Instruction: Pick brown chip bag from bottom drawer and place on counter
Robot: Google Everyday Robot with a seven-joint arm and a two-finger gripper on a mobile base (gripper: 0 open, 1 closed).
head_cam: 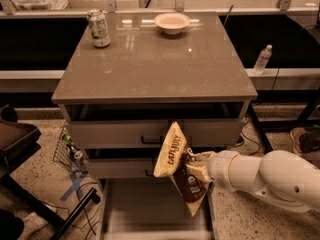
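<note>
The brown chip bag hangs tilted in the air, tan-yellow back with dark lettering at the top left, dark brown front lower right. My gripper is shut on its middle from the right, at the end of my white arm. The bag is above the open bottom drawer, in front of the two upper drawer fronts. The counter lies above and behind the bag, glossy grey-brown.
On the counter stand a green-white can at the back left and a pale bowl at the back middle. A water bottle stands on a ledge to the right. A dark chair and cables sit on the floor left.
</note>
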